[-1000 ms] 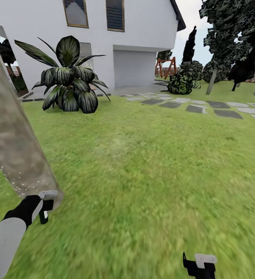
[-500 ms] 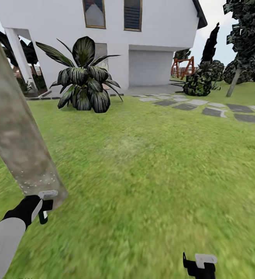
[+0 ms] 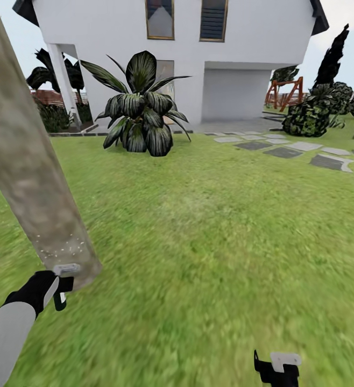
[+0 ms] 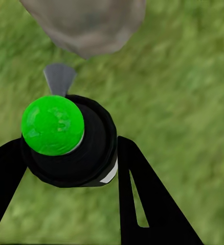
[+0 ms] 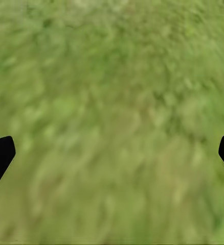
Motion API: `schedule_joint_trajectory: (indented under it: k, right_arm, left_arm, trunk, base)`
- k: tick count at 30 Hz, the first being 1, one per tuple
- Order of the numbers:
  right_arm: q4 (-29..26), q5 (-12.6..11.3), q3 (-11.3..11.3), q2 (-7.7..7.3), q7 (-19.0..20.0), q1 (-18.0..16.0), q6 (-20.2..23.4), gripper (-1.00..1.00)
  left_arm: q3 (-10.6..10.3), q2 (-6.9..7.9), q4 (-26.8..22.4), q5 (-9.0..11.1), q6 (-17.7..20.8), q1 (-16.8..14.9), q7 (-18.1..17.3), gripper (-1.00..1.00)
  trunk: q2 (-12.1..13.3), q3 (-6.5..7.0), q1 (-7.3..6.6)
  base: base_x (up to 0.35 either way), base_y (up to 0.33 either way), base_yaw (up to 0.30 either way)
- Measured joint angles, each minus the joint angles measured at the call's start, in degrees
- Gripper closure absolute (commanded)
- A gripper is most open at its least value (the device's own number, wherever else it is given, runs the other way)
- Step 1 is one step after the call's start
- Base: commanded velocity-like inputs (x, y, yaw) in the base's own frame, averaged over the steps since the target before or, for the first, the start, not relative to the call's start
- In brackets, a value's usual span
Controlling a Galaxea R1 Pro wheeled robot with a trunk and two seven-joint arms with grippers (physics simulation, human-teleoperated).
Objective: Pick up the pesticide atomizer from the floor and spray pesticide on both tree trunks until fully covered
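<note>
Grey-brown trunk beside the sprayer

Mottled grey-brown, the leaning tree trunk (image 3: 23,161) fills the near left, its foot speckled with pale dots. Just beside its base, the left gripper (image 3: 58,293) is closed around the pesticide sprayer (image 4: 71,140), a black body with a green round cap, its grey nozzle aimed at the trunk. Green lawn (image 3: 209,226) spreads across the middle, with a broad-leaved plant (image 3: 140,107) before a white house (image 3: 198,48) far off. Grey stepping stones (image 3: 306,153) lie far right. Near right, the right gripper (image 3: 276,368) hangs empty, fingers spread wide over grass.
</note>
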Motion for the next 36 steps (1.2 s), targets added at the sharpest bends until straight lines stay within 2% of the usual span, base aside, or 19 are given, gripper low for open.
schedule_joint_trajectory:
  k: [7,14,20,24,26,29,32,36]
  right_arm:
    - [0.0,0.0,0.0,0.06,0.0,0.0,0.0,-1.0]
    - [0.0,0.0,0.0,0.05,0.0,0.0,0.0,-1.0]
    - [-0.2,0.0,-0.1,0.0,0.0,0.0,0.0,-1.0]
    - [-0.2,0.0,-0.1,-0.03,0.0,0.0,0.0,-1.0]
    - [-0.2,0.0,-0.1,-0.04,0.0,0.0,0.0,-1.0]
    - [-0.2,0.0,-0.1,-0.04,0.0,0.0,0.0,-1.0]
    - [-0.2,0.0,-0.1,-0.02,0.0,0.0,0.0,-1.0]
    - [-0.2,0.0,-0.1,-0.09,0.0,0.0,0.0,-1.0]
  left_arm:
    - [0.0,0.0,0.1,0.0,-0.1,0.0,0.0,1.0]
    - [0.3,0.04,0.1,-0.1,-0.2,0.0,0.1,1.0]
    - [0.4,0.06,-0.2,0.6,-0.2,0.0,0.0,1.0]
    - [0.7,-0.14,-6.1,0.6,0.6,-0.1,-0.2,1.0]
    - [0.6,-0.18,-8.8,0.6,2.9,-0.6,-0.2,1.0]
    - [0.4,-0.17,-9.4,0.6,4.9,-0.9,-0.3,1.0]
    - [0.2,0.06,-9.6,0.6,5.7,-1.0,-0.5,1.0]
    - [0.2,-0.69,-9.9,0.7,5.8,-1.3,-0.6,1.0]
  trunk:
    - [0.0,0.0,0.01]
    - [0.0,0.0,0.02]
    - [0.0,0.0,-0.01]
    - [0.0,0.01,-0.01]
    - [0.0,0.01,-0.01]
    - [0.0,0.0,-0.01]
    - [0.0,-0.01,0.03]
    - [0.0,0.0,0.02]
  base:
    - [0.139,-0.247,0.256]
    - [0.024,-0.273,0.071]
    - [0.225,-0.197,0.262]
    - [0.278,-0.157,0.277]
    - [0.282,-0.142,0.277]
    - [0.277,-0.14,0.277]
    - [-0.131,-0.021,0.223]
    - [-0.034,-0.001,0.028]
